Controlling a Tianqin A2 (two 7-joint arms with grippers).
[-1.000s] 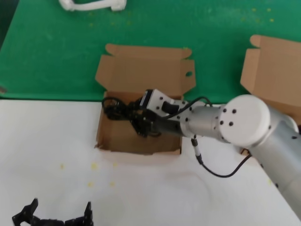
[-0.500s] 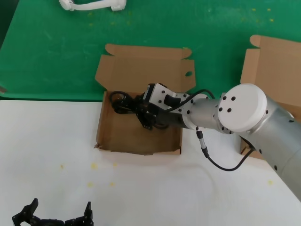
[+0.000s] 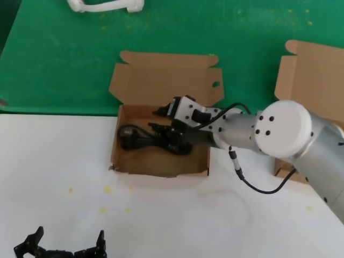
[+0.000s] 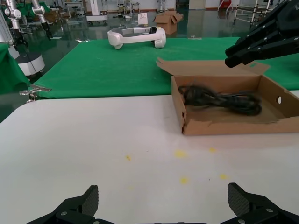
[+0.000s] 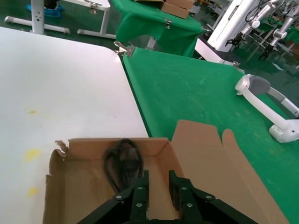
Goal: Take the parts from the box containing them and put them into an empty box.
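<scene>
I've dropped the cord bundle (image 3: pixel 150 138) into the holed-flap box (image 3: pixel 161 164), frame centre; right gripper (image 3: pixel 162 119) now lifted, empty, fingers narrow.

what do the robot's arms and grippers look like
The right arm is silver-grey metal with a round white joint cap dotted with black screws, and a thin black cable loops beside it. Its wrist is white, its right gripper black. The left gripper is black too.

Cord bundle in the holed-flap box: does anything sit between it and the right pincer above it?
Nothing visible. The cord bundle lies on the floor of the box, with the right pincer just above its near end. The left pincer waits far off.
</scene>
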